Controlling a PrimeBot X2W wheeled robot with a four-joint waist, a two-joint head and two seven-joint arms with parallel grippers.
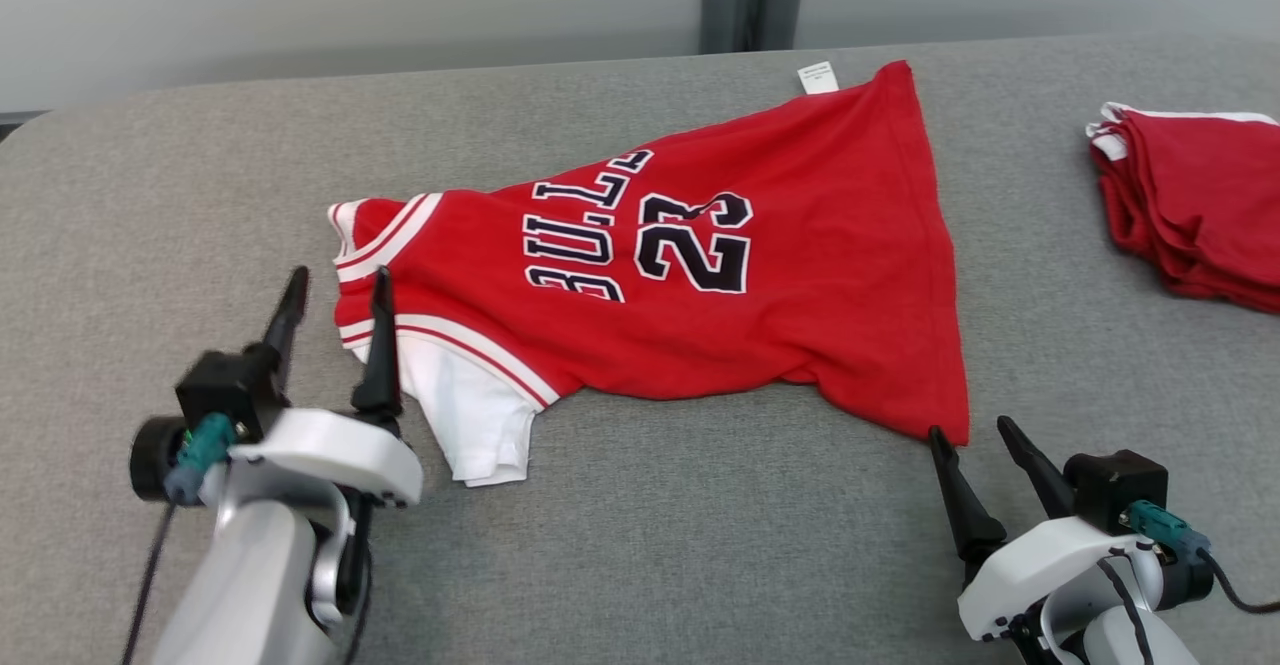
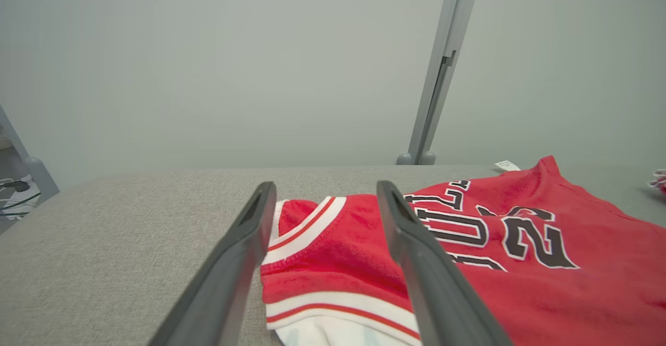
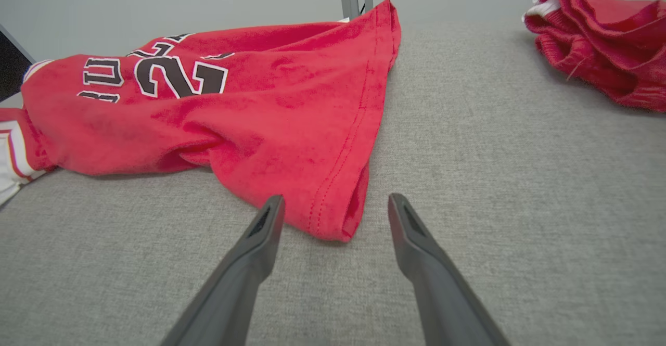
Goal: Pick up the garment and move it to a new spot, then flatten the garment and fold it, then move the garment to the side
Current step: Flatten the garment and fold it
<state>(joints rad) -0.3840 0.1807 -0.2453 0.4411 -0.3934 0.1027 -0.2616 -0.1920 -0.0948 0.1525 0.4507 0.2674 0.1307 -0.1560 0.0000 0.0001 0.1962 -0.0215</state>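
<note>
Red knit jersey (image 1: pixel 820 285) with white-striped trim and black "BULLS 23" lettering, lying on the grey fabric-covered table (image 1: pixel 640 545) at frame centre. Its long axis runs left to right, with the neck and shoulders pointing to frame left and the wide hem to frame right. The left tool (image 1: pixel 339 285), fingers spread wide, straddles the striped shoulder edge. The right tool (image 1: pixel 969 430), likewise spread and empty, sits just beside the lower hem corner.

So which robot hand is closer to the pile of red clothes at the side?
Right. The right gripper is near the pile, at the jersey's hem corner; the left gripper is far across, at the jersey's sleeve.
</note>
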